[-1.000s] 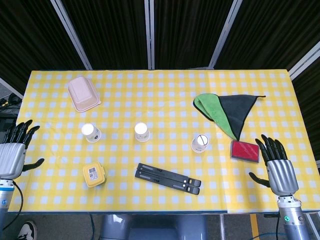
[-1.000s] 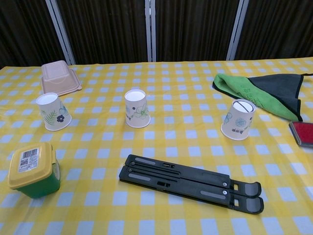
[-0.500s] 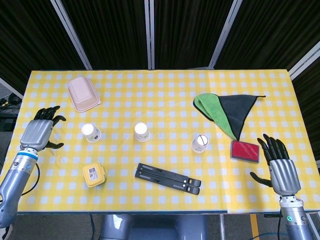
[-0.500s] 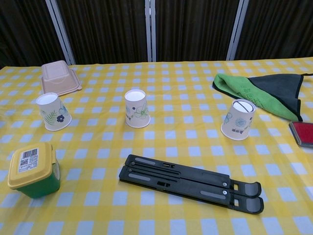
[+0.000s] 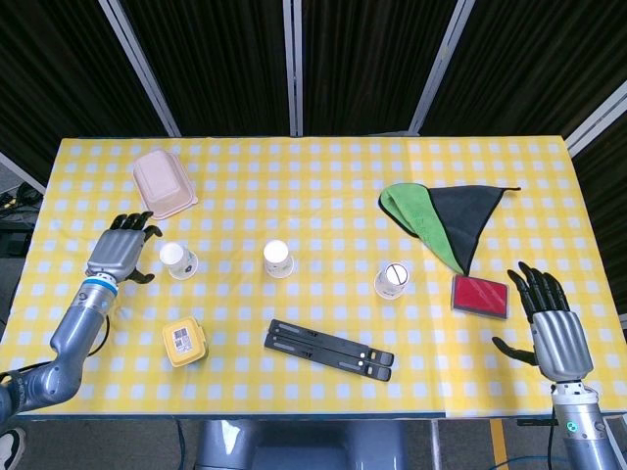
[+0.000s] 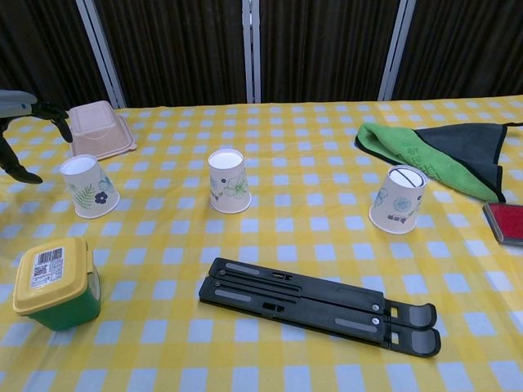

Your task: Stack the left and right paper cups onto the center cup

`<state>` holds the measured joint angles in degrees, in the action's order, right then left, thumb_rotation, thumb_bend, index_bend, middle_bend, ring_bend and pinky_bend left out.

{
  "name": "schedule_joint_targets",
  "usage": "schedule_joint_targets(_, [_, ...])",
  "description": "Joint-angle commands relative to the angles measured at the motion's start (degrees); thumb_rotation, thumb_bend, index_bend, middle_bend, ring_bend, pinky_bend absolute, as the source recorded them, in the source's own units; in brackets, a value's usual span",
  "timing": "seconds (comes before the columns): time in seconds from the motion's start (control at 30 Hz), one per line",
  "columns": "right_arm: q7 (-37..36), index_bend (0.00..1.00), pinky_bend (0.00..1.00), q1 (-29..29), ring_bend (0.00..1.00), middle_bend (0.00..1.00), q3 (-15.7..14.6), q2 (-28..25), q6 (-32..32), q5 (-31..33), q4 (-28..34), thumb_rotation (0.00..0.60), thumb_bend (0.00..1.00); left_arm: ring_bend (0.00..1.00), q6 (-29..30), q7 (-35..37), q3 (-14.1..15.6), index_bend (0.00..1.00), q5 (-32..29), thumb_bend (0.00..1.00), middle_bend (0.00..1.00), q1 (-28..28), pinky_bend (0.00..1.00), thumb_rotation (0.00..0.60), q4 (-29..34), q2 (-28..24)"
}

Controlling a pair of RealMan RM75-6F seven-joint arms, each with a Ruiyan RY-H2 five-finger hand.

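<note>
Three upturned paper cups stand in a row on the yellow checked table: the left cup [image 5: 178, 259] [image 6: 87, 186], the center cup [image 5: 278, 258] [image 6: 228, 180] and the right cup [image 5: 392, 280] [image 6: 397, 199]. My left hand [image 5: 122, 255] [image 6: 20, 131] hovers just left of the left cup, fingers spread, holding nothing and a small gap away from it. My right hand [image 5: 550, 323] stays near the table's right front corner, open and empty, far from the right cup; the chest view does not show it.
A pink lidded box [image 5: 165, 183] lies behind the left cup. A yellow-lidded green tub [image 5: 183, 343] and a black folded stand [image 5: 328, 350] lie in front of the cups. A green and black cloth [image 5: 446, 220] and a red pad [image 5: 480, 296] sit at the right.
My left hand has swept in from the table's left edge toward the left cup and now shows in the chest view. The right hand barely shifted. The cups have not moved.
</note>
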<state>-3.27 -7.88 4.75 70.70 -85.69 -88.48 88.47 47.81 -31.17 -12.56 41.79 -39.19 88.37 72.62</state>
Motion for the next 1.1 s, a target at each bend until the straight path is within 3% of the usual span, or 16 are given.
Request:
schedule_joint_targets(0.03, [-0.3,0.01,0.00,-0.2,0.00,0.00,0.1,0.0,0.3,0.0,-0.2,0.600,0.00,0.00,0.0,-1.4,0.9,0.26,-1.4,0.23,0.00,-1.6,0.00,0.600,-1.3,1.7])
schedule_joint_targets(0.63, [0.6,0.01,0.00,-0.5,0.00,0.00,-0.1,0.6,1.1,0.3,-0.6,0.600,0.00,0.00,0.9,-1.6,2.6,0.32,-4.8,0.30,0.00,-4.8,0.00,0.600,-4.2,5.0])
schedule_joint_targets(0.73, [0.5,0.01,0.00,-0.5,0.00,0.00,-0.1,0.5,0.9,0.3,-0.5,0.600,0.00,0.00,1.0,-1.1,3.1,0.33,-4.7,0.34,0.00,-4.8,0.00,0.600,-4.5,5.2])
schedule_joint_targets(0.83, [0.5,0.01,0.00,-0.5,0.00,0.00,-0.2,0.5,1.0,0.2,-0.4,0.600,0.00,0.00,1.3,-0.6,3.4,0.35,-4.4,0.39,0.00,-4.8,0.00,0.600,-4.4,5.2])
schedule_joint_targets(1.1, [0.6,0.01,0.00,-0.4,0.00,0.00,-0.2,0.5,0.8,0.3,-0.3,0.600,0.00,0.00,4.5,2.9,2.4,0.35,0.7,0.39,0.00,-3.8,0.00,0.600,0.4,2.1])
